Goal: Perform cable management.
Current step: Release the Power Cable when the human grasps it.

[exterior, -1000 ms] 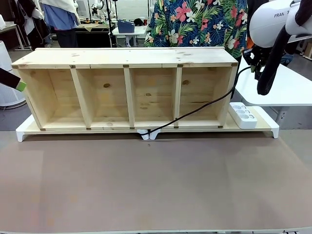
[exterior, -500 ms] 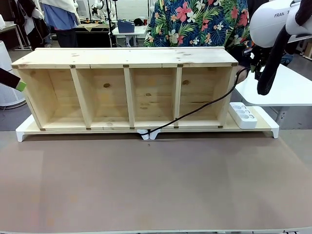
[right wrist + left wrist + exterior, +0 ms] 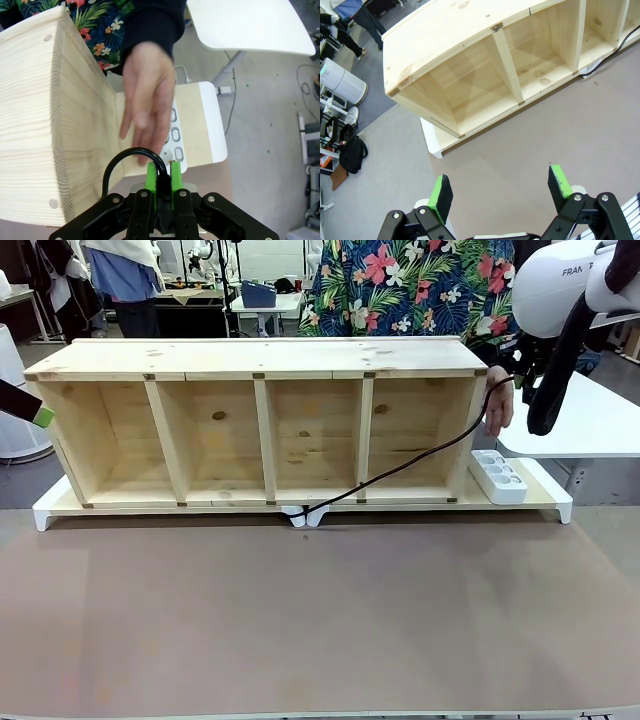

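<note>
Moved since a second ago: a person's hand [image 3: 497,400] has come down beside the right end of the wooden shelf [image 3: 260,358], where earlier only a sleeve showed; the cable [image 3: 420,455] and both arms look unchanged.
Left gripper [image 3: 500,192]: released, green pads spread wide, nothing between them; it hangs over bare tabletop off the shelf's left end, well apart from the cable.
Cable on the table: its low end lies at the white feet under the shelf's front edge, near the middle.
Cable's long axis: from there it climbs rightward on a slant, across the front of the rightmost compartment, then bends up past the shelf's right end.
Right gripper [image 3: 163,182]: clenched on the cable's upper end, a dark piece pinched between the pads and a black loop arching out to the left of them.
Key relation: the cable is already in the right gripper's grasp, and the person's hand sits just beyond the fingertips, fingers pointing down toward them, so the right arm is by far the nearer.
Power strip [image 3: 498,476]: white, on the platform right of the shelf, below the hand.
Hard to tell: whether the pinched piece is the plug; whether the hand touches the cable; the hand is motion-blurred.
</note>
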Motion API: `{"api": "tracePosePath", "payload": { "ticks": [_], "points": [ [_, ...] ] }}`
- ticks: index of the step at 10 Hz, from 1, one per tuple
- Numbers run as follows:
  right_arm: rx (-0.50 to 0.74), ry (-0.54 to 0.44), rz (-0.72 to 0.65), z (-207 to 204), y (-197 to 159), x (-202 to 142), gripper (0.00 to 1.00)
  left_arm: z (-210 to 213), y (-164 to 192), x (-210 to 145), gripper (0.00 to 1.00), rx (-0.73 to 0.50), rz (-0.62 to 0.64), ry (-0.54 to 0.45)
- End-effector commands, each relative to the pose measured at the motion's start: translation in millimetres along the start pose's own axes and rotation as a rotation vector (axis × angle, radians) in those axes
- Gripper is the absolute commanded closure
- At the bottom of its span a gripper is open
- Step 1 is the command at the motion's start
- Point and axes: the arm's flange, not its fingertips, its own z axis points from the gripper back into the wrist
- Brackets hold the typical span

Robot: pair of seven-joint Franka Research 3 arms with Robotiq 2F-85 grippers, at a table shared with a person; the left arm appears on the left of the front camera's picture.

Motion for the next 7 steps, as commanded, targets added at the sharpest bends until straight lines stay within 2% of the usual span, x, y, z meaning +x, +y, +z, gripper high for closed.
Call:
{"api": "tracePosePath", "payload": {
  "ticks": [1, 7],
  "points": [
    [-0.001, -0.008, 0.001, 0.8, -0.6, 1.4, 0.86, -1.3, 0.1, 1.8, 0.00, 0.003, 0.000, -0.010],
    [-0.001, -0.008, 0.001, 0.8, -0.6, 1.4, 0.86, -1.3, 0.1, 1.8, 0.00, 0.003, 0.000, -0.010]
  ]
}}
